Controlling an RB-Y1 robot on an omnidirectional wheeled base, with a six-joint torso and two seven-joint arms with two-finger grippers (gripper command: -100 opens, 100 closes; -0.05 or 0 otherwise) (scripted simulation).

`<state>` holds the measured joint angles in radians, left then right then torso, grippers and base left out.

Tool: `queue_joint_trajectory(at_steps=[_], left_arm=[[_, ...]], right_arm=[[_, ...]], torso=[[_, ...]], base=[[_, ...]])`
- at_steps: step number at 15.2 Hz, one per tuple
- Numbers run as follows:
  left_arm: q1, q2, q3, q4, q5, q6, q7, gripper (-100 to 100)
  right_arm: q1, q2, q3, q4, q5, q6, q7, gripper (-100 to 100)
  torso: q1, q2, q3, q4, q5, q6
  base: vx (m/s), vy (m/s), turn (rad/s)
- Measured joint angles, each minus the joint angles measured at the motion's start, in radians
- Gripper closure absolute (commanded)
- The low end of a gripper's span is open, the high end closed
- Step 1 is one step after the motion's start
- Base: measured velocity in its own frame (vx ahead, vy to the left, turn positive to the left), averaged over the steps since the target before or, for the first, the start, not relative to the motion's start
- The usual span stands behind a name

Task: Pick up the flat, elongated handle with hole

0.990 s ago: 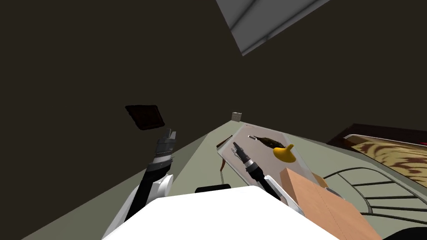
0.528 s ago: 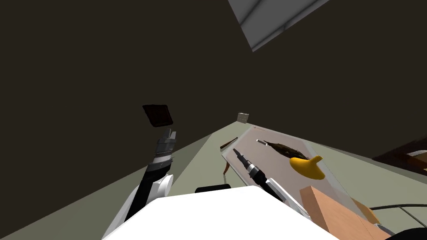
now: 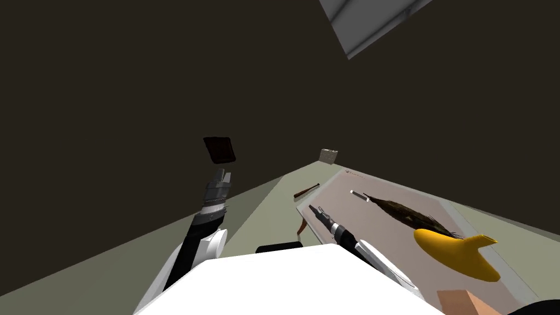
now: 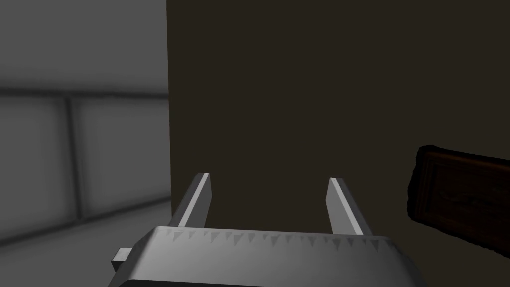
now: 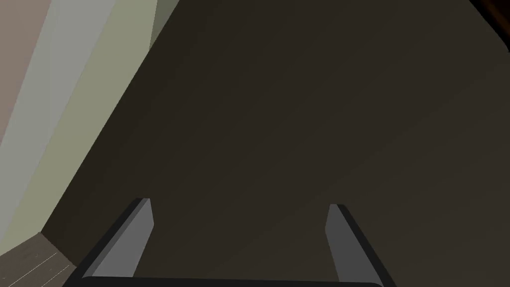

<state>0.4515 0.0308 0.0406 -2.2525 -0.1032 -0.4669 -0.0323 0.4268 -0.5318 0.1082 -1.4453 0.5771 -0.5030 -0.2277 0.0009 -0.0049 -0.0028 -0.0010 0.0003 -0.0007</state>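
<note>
Dark flat handle (image 3: pixel 407 214) apart, beyond left gripper | right, left gripper (image 4: pixel 269 182): fingers wide

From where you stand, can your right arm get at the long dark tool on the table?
Probably yes. The right gripper is open above the table, near its edge; the long dark tool lies just beyond on bare surface, and the yellow thing sits by its far end, not between.

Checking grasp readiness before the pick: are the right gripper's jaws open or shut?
Open: on the right gripper, the wrist view shows both jaws standing well apart with nothing held between them.
</note>
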Motion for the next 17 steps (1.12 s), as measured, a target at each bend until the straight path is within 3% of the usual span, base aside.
queue_joint_trajectory(at_steps=[3, 9, 14, 17], left_arm=[[0.000, 0.000, 0.000, 0.000, 0.000, 0.000, 0.000, 0], [0.000, 0.000, 0.000, 0.000, 0.000, 0.000, 0.000, 0], [0.000, 0.000, 0.000, 0.000, 0.000, 0.000, 0.000, 0], [0.000, 0.000, 0.000, 0.000, 0.000, 0.000, 0.000, 0]], right_arm=[[-0.011, -0.021, 0.006, 0.080, 0.068, 0.010, -0.012, -100], [-0.004, -0.056, 0.014, 0.167, 0.170, 0.029, -0.034, -100], [-0.022, -0.064, 0.018, 0.272, 0.244, 0.034, -0.038, -100], [-0.012, -0.093, 0.020, 0.321, 0.297, 0.041, -0.056, -100]], torso=[[0.000, 0.000, 0.000, 0.000, 0.000, 0.000], [0.000, 0.001, 0.001, 0.000, 0.000, 0.000], [0.000, 0.002, 0.001, 0.000, 0.000, 0.000], [0.000, 0.001, 0.001, 0.000, 0.000, 0.001]], base=[[0.062, -0.005, 0.182], [0.048, -0.008, 0.153], [0.047, -0.013, 0.160], [0.053, -0.018, 0.152]])
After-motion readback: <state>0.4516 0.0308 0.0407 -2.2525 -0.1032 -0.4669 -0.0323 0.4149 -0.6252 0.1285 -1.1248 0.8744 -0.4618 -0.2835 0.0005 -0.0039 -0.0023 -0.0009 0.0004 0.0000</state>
